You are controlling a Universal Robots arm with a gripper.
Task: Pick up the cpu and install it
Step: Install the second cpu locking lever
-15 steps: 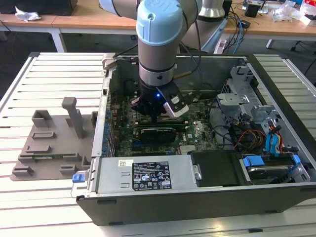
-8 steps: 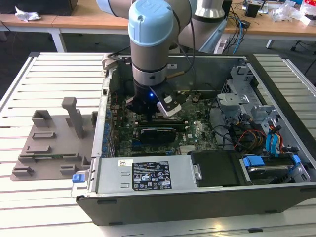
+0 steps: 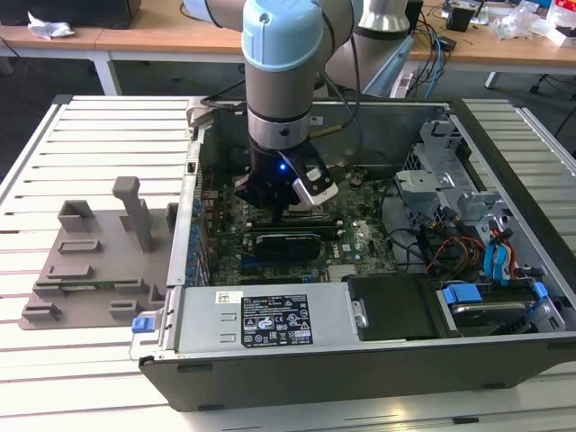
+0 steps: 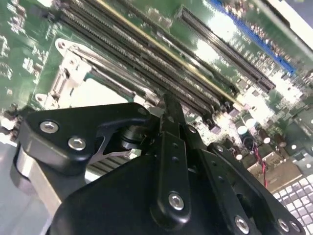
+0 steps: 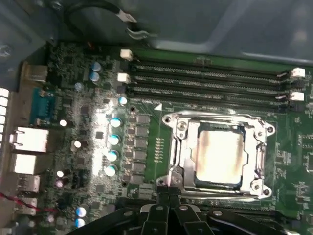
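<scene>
A pale slatted metal bench (image 3: 99, 121) carries an open dark grey steel computer case (image 3: 360, 360), with wooden desks (image 3: 153, 36) and tangled cables behind it. Beside the case, on the exterior view's left, lies a grey plastic tray with upright posts (image 3: 99, 261). Inside the case a glossy green motherboard (image 3: 270, 238) is studded with shiny round capacitors and long black ridged memory slots (image 5: 210, 78). The small flat square cpu with its silver-grey metal top (image 5: 218, 154) sits seated in the black square socket with a bright metal frame (image 5: 183, 147), near those slots. The arm's black jointed pincer (image 5: 168, 198) hovers low over the motherboard just beside the socket, its fingertips pressed together on nothing.
</scene>
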